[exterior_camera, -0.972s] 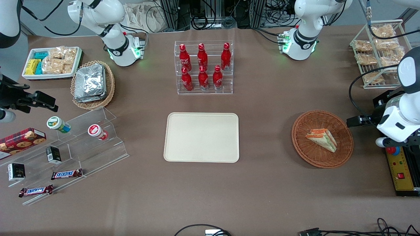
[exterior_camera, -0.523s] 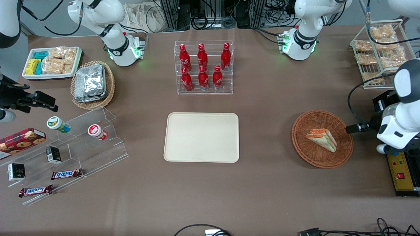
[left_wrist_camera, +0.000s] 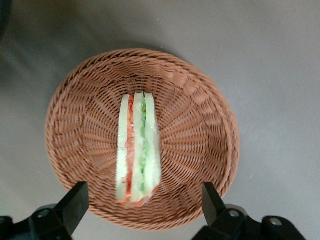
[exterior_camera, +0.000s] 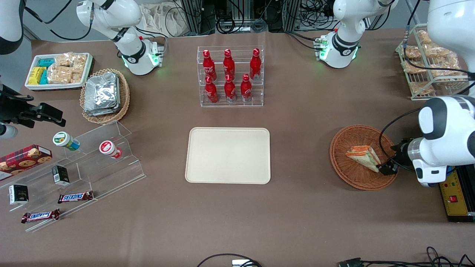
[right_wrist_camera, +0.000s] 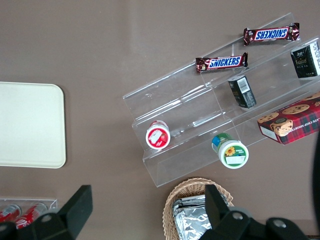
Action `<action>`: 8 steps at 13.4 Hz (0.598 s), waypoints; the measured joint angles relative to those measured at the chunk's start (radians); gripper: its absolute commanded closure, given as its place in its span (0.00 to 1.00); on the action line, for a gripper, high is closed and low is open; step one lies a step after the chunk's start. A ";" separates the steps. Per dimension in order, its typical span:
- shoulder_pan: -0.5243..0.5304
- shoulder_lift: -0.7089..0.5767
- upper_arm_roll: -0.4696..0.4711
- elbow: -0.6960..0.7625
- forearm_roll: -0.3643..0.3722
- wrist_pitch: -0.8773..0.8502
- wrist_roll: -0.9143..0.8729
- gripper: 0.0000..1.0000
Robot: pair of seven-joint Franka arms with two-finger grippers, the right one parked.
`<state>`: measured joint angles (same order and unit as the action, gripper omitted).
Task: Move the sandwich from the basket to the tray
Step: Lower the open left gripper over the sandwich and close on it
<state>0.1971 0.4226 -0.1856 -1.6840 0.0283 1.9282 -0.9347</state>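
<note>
Pale bread wedge, orange, green and white layers at the edge: the sandwich (exterior_camera: 364, 157), lain in the basket (exterior_camera: 347, 174) at right of centre in the front view. In the wrist view the sandwich (left_wrist_camera: 138, 148) is seen edge-on at the middle of the reddish-brown woven basket (left_wrist_camera: 200, 115). Gripper (exterior_camera: 387, 167): placed over the basket's rim on the working arm's side, beside the sandwich's nearer corner; fingers (left_wrist_camera: 76, 203) spread wide, nothing held, the sandwich framed between them. Tray (exterior_camera: 228, 155): cream, rectangular, at centre frame, well apart from the basket, toward the parked arm's end. Rack of red bottles (exterior_camera: 230, 76): upper centre, farther from the camera than the tray. Foil packets (exterior_camera: 101, 92) in a tan basket: upper left.
</note>
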 measured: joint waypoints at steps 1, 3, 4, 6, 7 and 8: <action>-0.001 0.011 -0.002 -0.003 0.000 0.009 -0.066 0.00; -0.009 0.033 -0.004 -0.010 0.000 0.008 -0.140 0.00; -0.012 0.043 -0.005 -0.018 0.000 0.008 -0.157 0.00; -0.014 0.059 -0.006 -0.037 -0.001 0.009 -0.183 0.00; -0.014 0.063 -0.006 -0.041 -0.001 0.010 -0.194 0.00; -0.014 0.066 -0.006 -0.044 -0.001 0.009 -0.200 0.00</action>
<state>0.1835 0.4889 -0.1914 -1.7277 0.0272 1.9375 -1.1348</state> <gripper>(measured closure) 0.000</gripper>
